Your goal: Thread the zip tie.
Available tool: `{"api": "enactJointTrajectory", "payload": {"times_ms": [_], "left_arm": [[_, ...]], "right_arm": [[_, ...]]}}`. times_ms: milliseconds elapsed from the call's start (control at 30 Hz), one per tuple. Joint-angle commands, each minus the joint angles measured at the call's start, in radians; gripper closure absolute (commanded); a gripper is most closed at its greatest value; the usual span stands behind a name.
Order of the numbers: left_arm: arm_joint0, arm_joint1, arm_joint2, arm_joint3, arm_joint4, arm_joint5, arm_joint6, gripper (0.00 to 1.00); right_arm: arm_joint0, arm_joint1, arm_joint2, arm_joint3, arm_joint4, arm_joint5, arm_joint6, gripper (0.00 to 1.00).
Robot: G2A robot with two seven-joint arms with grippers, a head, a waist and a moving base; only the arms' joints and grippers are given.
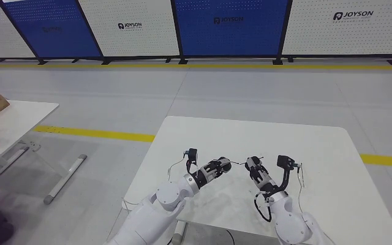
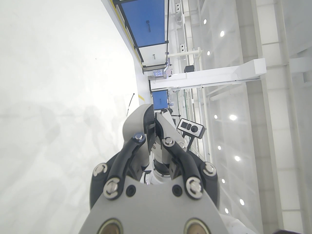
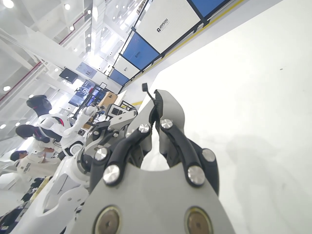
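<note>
Where both arms meet at lower centre of the top view, above the worktop [image 1: 318,153]: right tool [image 3: 156,104] pinched on zip tie [image 3: 146,91] below its head; left tool [image 2: 153,116] pinched, apparently, on its tail [image 2: 130,103]. Head lies just right of tail, tips facing.

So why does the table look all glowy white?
Left wrist view: glare washes the table nearly blank; right wrist view: ceiling lights flare as bright spots, yet the black zip tie stands out against the pale background; top view: even light, no glare.
</note>
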Motion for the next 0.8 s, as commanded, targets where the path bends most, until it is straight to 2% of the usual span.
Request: {"api": "enactJointTrajectory", "payload": {"times_ms": [0, 767], "left_arm": [[0.0, 0.0, 0.0, 0.0, 0.0, 0.0, 0.0, 1.0], [0.0, 0.0, 0.0, 0.0, 0.0, 0.0, 0.0, 1.0]], "right_arm": [[0.002, -0.001, 0.001, -0.001, 0.001, 0.0, 0.003, 1.0], [0.019, -0.009, -0.002, 0.015, -0.002, 0.008, 0.002, 1.0]]}}
